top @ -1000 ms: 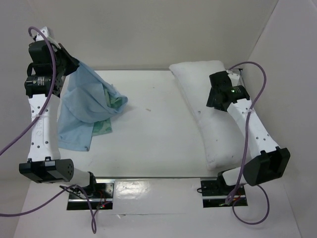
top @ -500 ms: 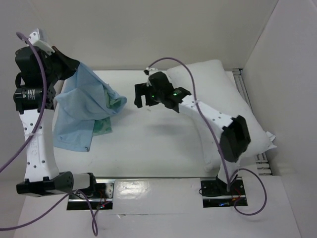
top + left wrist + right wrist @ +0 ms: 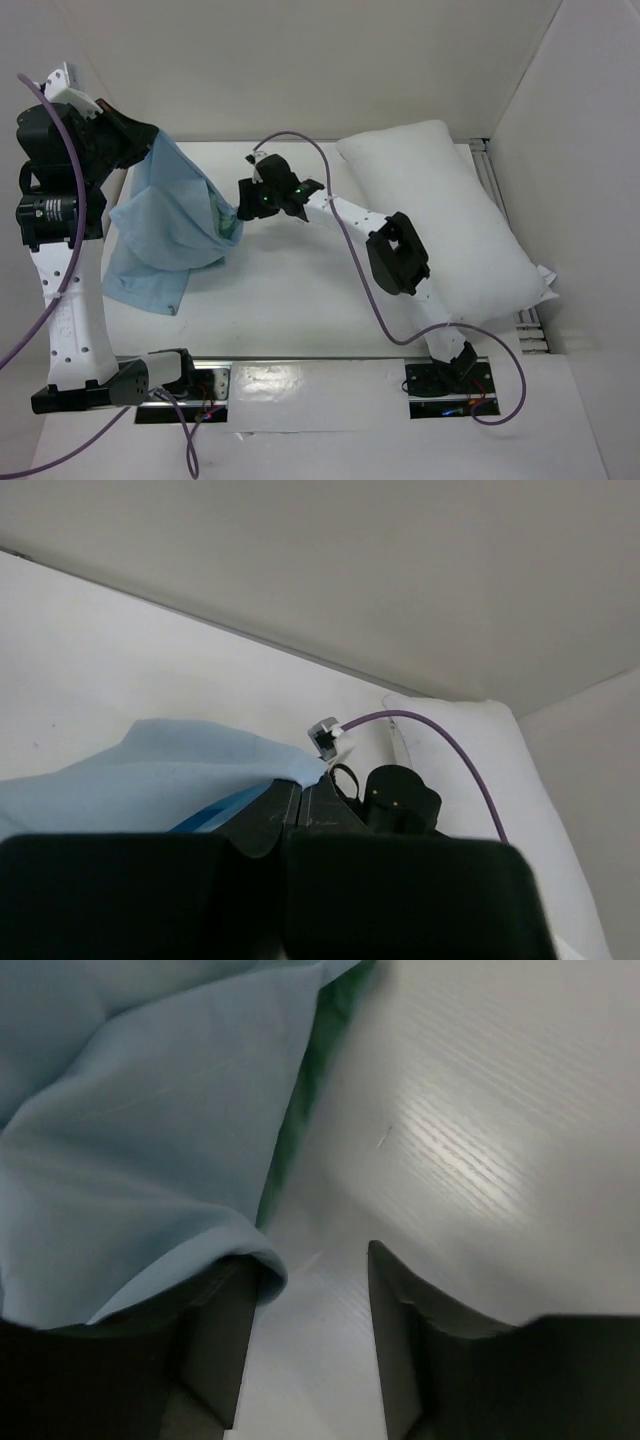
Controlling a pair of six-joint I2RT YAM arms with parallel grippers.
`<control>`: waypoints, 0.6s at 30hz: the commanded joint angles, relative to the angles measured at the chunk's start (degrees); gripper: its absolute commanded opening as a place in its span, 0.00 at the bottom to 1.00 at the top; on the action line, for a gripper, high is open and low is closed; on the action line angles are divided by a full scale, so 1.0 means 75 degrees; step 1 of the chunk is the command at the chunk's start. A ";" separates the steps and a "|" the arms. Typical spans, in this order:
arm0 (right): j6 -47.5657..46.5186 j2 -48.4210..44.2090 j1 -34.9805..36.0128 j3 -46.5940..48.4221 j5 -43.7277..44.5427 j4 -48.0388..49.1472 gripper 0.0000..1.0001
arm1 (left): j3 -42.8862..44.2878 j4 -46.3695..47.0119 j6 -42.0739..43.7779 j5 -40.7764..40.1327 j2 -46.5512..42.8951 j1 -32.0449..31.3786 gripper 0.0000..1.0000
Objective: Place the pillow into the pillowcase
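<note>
The pillowcase, light blue with a sea-green inner face, hangs at the left from my raised left gripper, which is shut on its upper edge. Its lower part rests on the table. My right gripper reaches across to the cloth's right edge and is open. In the right wrist view the gripper has the blue hem draped over its left finger, the right finger standing clear. The white pillow lies diagonally at the right, untouched.
White walls close in the table at the back and on both sides. The right arm stretches across the table's middle, its purple cable looping above. Metal mounting plates sit at the near edge.
My right arm has swung from the pillow leftward across the table to the pillowcase's right edge. My left gripper has lifted the cloth a little higher and further left.
</note>
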 commanded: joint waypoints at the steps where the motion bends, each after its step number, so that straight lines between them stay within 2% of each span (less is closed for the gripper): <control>1: 0.0126 0.0099 0.0250 0.0643 -0.0283 -0.0008 0.50 | 0.0181 0.0277 0.0066 -0.0097 -0.0029 -0.0004 0.00; 4: 0.0347 -0.0414 0.0250 0.0176 -0.0716 0.0518 0.18 | 0.0006 0.0277 0.0066 -0.0167 0.0041 -0.0004 0.00; 5: 0.0430 -0.0568 0.0169 -0.0208 -0.0822 0.0891 0.00 | 0.0005 0.0347 0.0066 -0.0167 0.0042 -0.0004 0.00; 9: 0.0665 -0.1318 -0.0276 -0.0750 -0.0812 0.1246 0.00 | -0.0381 0.0838 -0.0190 -0.0248 0.0111 -0.0004 0.00; 11: 0.0549 -0.1530 -0.0452 -0.0566 -0.0344 0.0745 0.00 | -0.0522 0.1201 -0.0436 -0.0168 0.0241 0.0077 0.00; 15: 0.0174 -0.1834 -0.1143 0.0886 0.0054 -0.0636 0.00 | -0.0055 0.1438 -0.0696 0.0091 0.0767 0.0078 0.00; 18: -0.0213 -0.2559 -0.1647 0.0889 0.0395 -0.1456 0.00 | 0.0193 0.1156 -0.0614 0.0265 0.0932 0.0078 0.00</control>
